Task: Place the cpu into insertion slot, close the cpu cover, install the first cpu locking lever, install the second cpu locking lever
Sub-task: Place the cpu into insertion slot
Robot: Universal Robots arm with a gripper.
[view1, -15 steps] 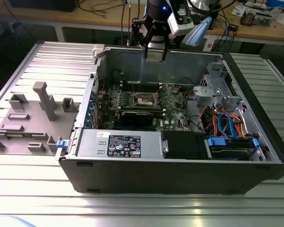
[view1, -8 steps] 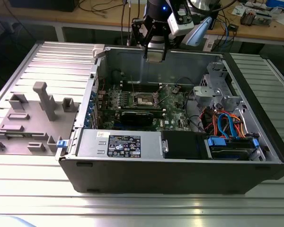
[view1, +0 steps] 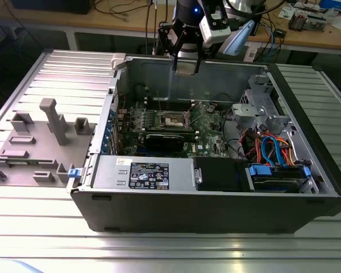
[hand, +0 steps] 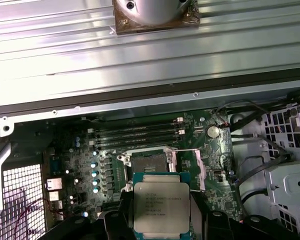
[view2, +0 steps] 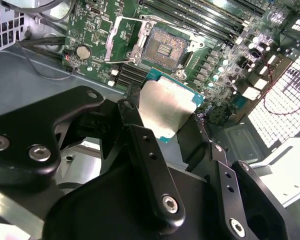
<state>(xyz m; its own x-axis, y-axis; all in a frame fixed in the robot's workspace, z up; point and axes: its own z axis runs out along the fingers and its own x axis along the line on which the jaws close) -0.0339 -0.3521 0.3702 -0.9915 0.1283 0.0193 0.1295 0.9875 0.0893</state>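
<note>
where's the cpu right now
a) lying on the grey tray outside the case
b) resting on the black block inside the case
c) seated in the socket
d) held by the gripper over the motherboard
D: in both wrist views the cpu sits clamped in the gripper above the green board, and the insertion slot lies bare with its dark centre showing.

One cpu, one insertion slot, one gripper, one green motherboard, one computer case, one grey fixture block.
</note>
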